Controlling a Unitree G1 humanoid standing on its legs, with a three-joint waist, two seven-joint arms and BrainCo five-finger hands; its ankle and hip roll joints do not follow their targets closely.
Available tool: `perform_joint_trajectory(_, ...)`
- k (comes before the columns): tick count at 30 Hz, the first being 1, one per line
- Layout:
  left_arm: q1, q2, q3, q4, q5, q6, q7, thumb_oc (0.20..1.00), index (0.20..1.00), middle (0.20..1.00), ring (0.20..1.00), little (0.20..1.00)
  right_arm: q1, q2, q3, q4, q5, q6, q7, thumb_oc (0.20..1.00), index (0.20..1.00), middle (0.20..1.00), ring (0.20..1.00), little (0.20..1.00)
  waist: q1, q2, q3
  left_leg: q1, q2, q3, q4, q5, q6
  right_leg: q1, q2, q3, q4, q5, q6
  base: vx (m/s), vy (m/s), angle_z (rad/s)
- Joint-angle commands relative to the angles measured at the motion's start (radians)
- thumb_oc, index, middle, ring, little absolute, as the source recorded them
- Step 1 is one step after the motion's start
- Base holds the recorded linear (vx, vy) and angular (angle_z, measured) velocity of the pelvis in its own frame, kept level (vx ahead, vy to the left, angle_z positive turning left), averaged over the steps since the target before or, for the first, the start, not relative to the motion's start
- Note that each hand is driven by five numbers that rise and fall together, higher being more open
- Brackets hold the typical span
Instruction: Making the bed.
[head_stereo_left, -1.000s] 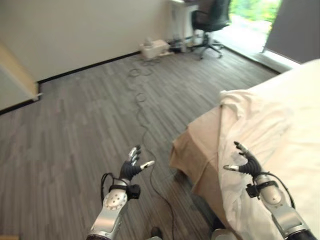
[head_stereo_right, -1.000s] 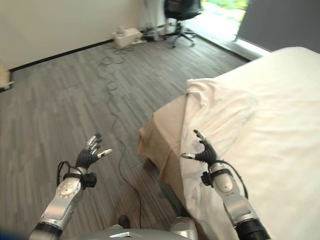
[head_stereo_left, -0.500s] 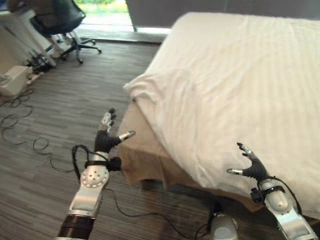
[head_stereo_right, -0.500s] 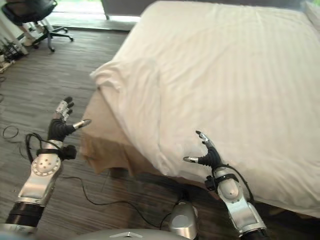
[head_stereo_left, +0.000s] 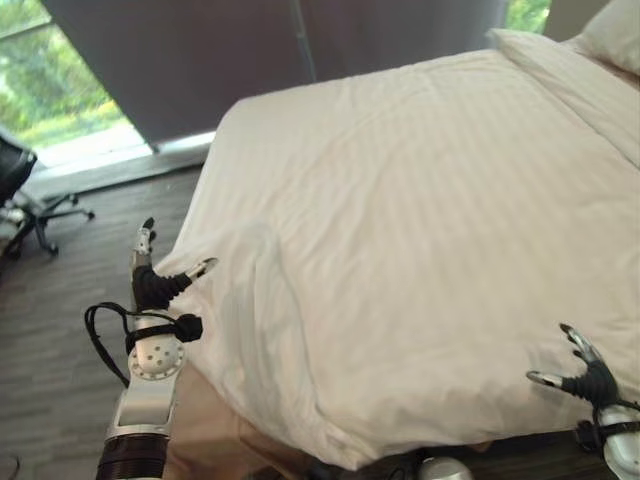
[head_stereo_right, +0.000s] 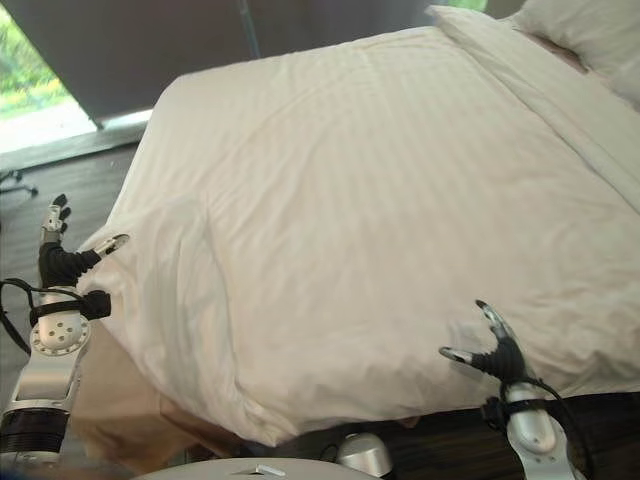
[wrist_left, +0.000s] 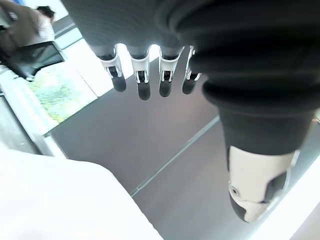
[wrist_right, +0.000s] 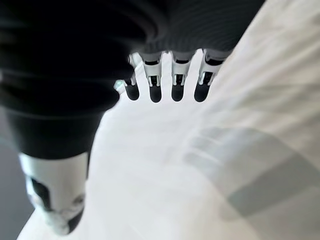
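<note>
A white striped duvet (head_stereo_left: 400, 220) covers the bed, with a rumpled, folded-over corner (head_stereo_left: 240, 300) at the near left. A white pillow (head_stereo_right: 590, 40) lies at the far right. My left hand (head_stereo_left: 150, 285) is raised beside that rumpled corner, open with straight fingers (wrist_left: 140, 82) and holding nothing. My right hand (head_stereo_right: 500, 350) hovers open over the duvet's near edge at the lower right, its fingers (wrist_right: 172, 82) spread above the white cloth without gripping it.
A tan bed skirt (head_stereo_left: 200, 420) hangs below the duvet corner. Dark curtains (head_stereo_left: 250, 50) close off the far wall, with a bright window (head_stereo_left: 50, 80) at the left. An office chair (head_stereo_left: 20, 200) stands on the wood floor at the far left.
The whole picture has swung right, from floor and bed corner to the full bed, so the camera turned. Both hands stay open and raised, now at the duvet's near edge.
</note>
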Motion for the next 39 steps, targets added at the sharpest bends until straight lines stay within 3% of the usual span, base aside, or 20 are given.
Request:
perform_joint_trajectory(1, -0.053, 0.070, 0.075, -0.102, 0.006, -0.032, 0.053, 1.000, 1.000, 1.000, 1.000, 1.000, -0.092, -0.038, 0.018, -0.139, -0.034, -0.046, -0.034, 1.000, 1.000, 1.000, 1.000, 1.000, 0.011, -0.019, 0.004, 0.070, 0.087, -0.041, 0.034, 0.138, -0.080, 0.022, -0.251, -0.019, 0.035, -0.039, 0.170, 0.17, 0.232, -0.54)
perform_joint_trajectory(5, -0.082, 0.079, 0.024, -0.124, -0.015, -0.042, 0.006, 1.000, 1.000, 1.000, 1.000, 1.000, -0.053, -0.005, -0.008, -0.153, -0.045, -0.042, -0.034, 1.000, 1.000, 1.000, 1.000, 1.000, 0.008, -0.018, -0.012, 0.079, 0.052, -0.048, 0.016, 0.102, -0.083, 0.051, -0.305, -0.029, 0.072, -0.034, 0.192, 0.25, 0.280, -0.12)
perform_joint_trajectory(8, -0.121, 0.082, -0.017, -0.134, -0.050, -0.051, -0.031, 1.000, 1.000, 1.000, 1.000, 1.000, -0.076, 0.027, 0.019, -0.158, -0.063, -0.038, -0.022, 1.000, 1.000, 1.000, 1.000, 1.000, 0.005, -0.039, -0.007, 0.107, -0.025, -0.016, 0.003, 0.057, -0.051, 0.010, -0.346, 0.014, 0.152, 0.051, 0.193, 0.23, 0.329, 0.27)
perform_joint_trajectory(9, -0.130, 0.097, -0.038, -0.137, -0.075, -0.048, -0.047, 1.000, 1.000, 1.000, 1.000, 1.000, -0.121, 0.032, 0.058, -0.153, -0.076, -0.036, -0.027, 1.000, 1.000, 1.000, 1.000, 1.000, 0.016, -0.040, 0.005, 0.139, -0.075, 0.027, -0.020, 0.024, -0.009, -0.057, -0.370, -0.019, 0.242, 0.126, 0.173, 0.15, 0.317, -0.36)
perform_joint_trajectory(12, -0.112, 0.094, -0.038, -0.154, -0.092, -0.050, -0.070, 1.000, 1.000, 1.000, 1.000, 1.000, -0.149, 0.033, 0.092, -0.148, -0.089, -0.036, -0.024, 1.000, 1.000, 1.000, 1.000, 1.000, 0.020, -0.042, 0.010, 0.186, -0.131, 0.043, -0.066, -0.013, 0.005, -0.127, -0.370, -0.050, 0.312, 0.121, 0.170, 0.15, 0.337, -1.14)
perform_joint_trajectory(13, -0.104, 0.070, -0.056, -0.157, -0.096, -0.054, -0.086, 1.000, 1.000, 1.000, 1.000, 1.000, -0.153, 0.042, 0.101, -0.150, -0.090, -0.036, -0.016, 1.000, 1.000, 1.000, 1.000, 1.000, -0.004, -0.045, 0.024, 0.208, -0.166, 0.033, -0.075, -0.033, 0.019, -0.182, -0.268, -0.029, 0.299, 0.076, 0.160, 0.10, 0.185, -0.76)
perform_joint_trajectory(14, -0.103, 0.069, -0.054, -0.156, -0.096, -0.056, -0.086, 1.000, 1.000, 1.000, 1.000, 1.000, -0.154, 0.040, 0.102, -0.150, -0.091, -0.036, -0.015, 1.000, 1.000, 1.000, 1.000, 1.000, -0.002, -0.040, 0.024, 0.207, -0.159, 0.037, -0.074, -0.033, 0.018, -0.186, -0.261, -0.027, 0.301, 0.074, 0.156, 0.07, 0.253, -0.17)
perform_joint_trajectory(16, -0.092, 0.032, -0.087, -0.144, -0.111, -0.059, -0.105, 1.000, 1.000, 1.000, 1.000, 1.000, -0.158, 0.060, 0.126, -0.140, -0.074, -0.047, -0.023, 1.000, 1.000, 1.000, 1.000, 1.000, -0.017, -0.038, 0.043, 0.218, -0.204, 0.019, -0.084, -0.071, 0.036, -0.230, -0.126, -0.051, 0.236, 0.015, 0.135, 0.05, 0.179, 0.32)
perform_joint_trajectory(18, -0.097, 0.031, -0.089, -0.134, -0.112, -0.057, -0.125, 1.000, 1.000, 1.000, 1.000, 1.000, -0.160, 0.054, 0.135, -0.133, -0.072, -0.050, -0.026, 1.000, 1.000, 1.000, 1.000, 1.000, 0.000, -0.045, 0.027, 0.210, -0.226, 0.020, -0.076, -0.096, 0.046, -0.174, -0.140, -0.093, 0.157, 0.003, 0.115, 0.06, 0.017, 0.47)
perform_joint_trajectory(22, -0.083, -0.019, -0.093, -0.155, -0.186, -0.076, -0.153, 1.000, 1.000, 1.000, 1.000, 1.000, -0.168, 0.031, 0.131, -0.130, -0.068, -0.051, -0.032, 1.000, 1.000, 1.000, 1.000, 1.000, 0.029, -0.068, 0.053, 0.086, -0.152, 0.052, 0.224, -0.075, -0.002, -0.073, -0.144, -0.136, 0.066, 0.003, 0.071, -0.03, -0.111, 0.40)
perform_joint_trajectory(23, -0.073, -0.046, -0.103, -0.159, -0.203, -0.085, -0.152, 1.000, 1.000, 1.000, 1.000, 1.000, -0.191, 0.009, 0.132, -0.118, -0.075, -0.043, -0.037, 1.000, 1.000, 1.000, 1.000, 1.000, 0.054, -0.080, 0.068, 0.033, -0.090, 0.059, 0.345, 0.014, -0.062, -0.021, -0.147, -0.151, 0.026, -0.019, 0.058, 0.04, 0.056, 0.23)
perform_joint_trajectory(27, -0.068, -0.050, -0.122, -0.160, -0.213, -0.085, -0.156, 1.000, 1.000, 1.000, 1.000, 1.000, -0.200, 0.001, 0.132, -0.104, -0.063, -0.033, -0.037, 1.000, 1.000, 1.000, 1.000, 1.000, 0.030, -0.070, 0.045, 0.068, 0.015, 0.086, 0.248, 0.031, -0.081, -0.004, -0.182, -0.151, -0.011, 0.003, 0.098, 0.12, 0.255, 0.25)
perform_joint_trajectory(29, -0.058, -0.050, -0.127, -0.169, -0.212, -0.082, -0.156, 1.000, 1.000, 1.000, 1.000, 1.000, -0.192, 0.000, 0.134, -0.101, -0.056, -0.030, -0.037, 1.000, 1.000, 1.000, 1.000, 1.000, 0.032, -0.070, 0.032, 0.081, 0.012, 0.092, 0.194, 0.050, -0.066, -0.015, -0.204, -0.160, -0.007, 0.024, 0.112, 0.12, 0.376, 0.06)
perform_joint_trajectory(30, -0.051, -0.053, -0.131, -0.175, -0.213, -0.076, -0.149, 1.000, 1.000, 1.000, 1.000, 1.000, -0.188, -0.003, 0.136, -0.098, -0.047, -0.025, -0.033, 1.000, 1.000, 1.000, 1.000, 1.000, 0.035, -0.062, 0.010, 0.095, 0.034, -0.036, 0.123, 0.066, -0.083, -0.029, -0.251, -0.125, -0.016, 0.054, 0.154, 0.14, 0.350, -0.16)
perform_joint_trajectory(31, -0.050, -0.054, -0.132, -0.175, -0.213, -0.076, -0.149, 1.000, 1.000, 1.000, 1.000, 1.000, -0.187, -0.004, 0.136, -0.099, -0.046, -0.024, -0.033, 1.000, 1.000, 1.000, 1.000, 1.000, 0.034, -0.062, 0.008, 0.094, 0.032, -0.038, 0.119, 0.068, -0.082, -0.029, -0.253, -0.128, -0.016, 0.054, 0.155, 0.20, 0.518, -0.20)
perform_joint_trajectory(33, -0.045, -0.051, -0.133, -0.177, -0.211, -0.073, -0.141, 1.000, 1.000, 1.000, 1.000, 1.000, -0.179, -0.013, 0.138, -0.106, -0.048, -0.021, -0.022, 1.000, 1.000, 1.000, 1.000, 1.000, 0.038, -0.057, -0.011, 0.110, 0.050, -0.180, 0.092, 0.091, -0.097, -0.046, -0.295, -0.073, -0.027, 0.084, 0.188, 0.18, 0.423, -0.23)
perform_joint_trajectory(35, -0.052, -0.047, -0.148, -0.176, -0.198, -0.078, -0.137, 1.000, 1.000, 1.000, 1.000, 1.000, -0.179, -0.015, 0.143, -0.114, -0.046, -0.025, -0.010, 1.000, 1.000, 1.000, 1.000, 1.000, 0.041, -0.051, -0.023, 0.123, 0.052, -0.291, 0.070, 0.045, -0.097, -0.052, -0.338, -0.043, -0.013, 0.091, 0.197, 0.20, 0.528, -0.56)
perform_joint_trajectory(37, -0.143, -0.026, -0.195, -0.163, -0.158, -0.063, -0.131, 1.000, 1.000, 1.000, 1.000, 1.000, -0.167, 0.001, 0.130, -0.116, -0.054, -0.025, 0.001, 1.000, 1.000, 1.000, 1.000, 1.000, 0.012, -0.054, -0.042, 0.145, 0.043, -0.239, 0.002, -0.021, -0.097, -0.056, -0.381, -0.032, 0.001, 0.124, 0.197, 0.14, 0.447, -0.51)
perform_joint_trajectory(38, -0.248, 0.002, -0.243, -0.135, -0.114, -0.046, -0.119, 1.000, 1.000, 1.000, 1.000, 1.000, -0.163, 0.016, 0.136, -0.117, -0.069, -0.021, -0.011, 1.000, 1.000, 1.000, 1.000, 1.000, -0.009, -0.071, -0.044, 0.177, -0.023, -0.209, -0.067, -0.043, -0.095, -0.104, -0.422, 0.000, 0.040, 0.252, 0.197, 0.02, 0.504, -0.14)
perform_joint_trajectory(39, -0.344, 0.046, -0.281, -0.088, -0.073, -0.010, -0.101, 1.000, 1.000, 1.000, 1.000, 1.000, -0.183, 0.032, 0.161, -0.113, -0.071, -0.012, -0.018, 1.000, 1.000, 1.000, 1.000, 1.000, -0.012, -0.075, -0.031, 0.215, -0.085, -0.116, -0.086, -0.079, -0.062, -0.196, -0.460, -0.064, 0.088, 0.335, 0.197, -0.02, 0.742, -0.57)
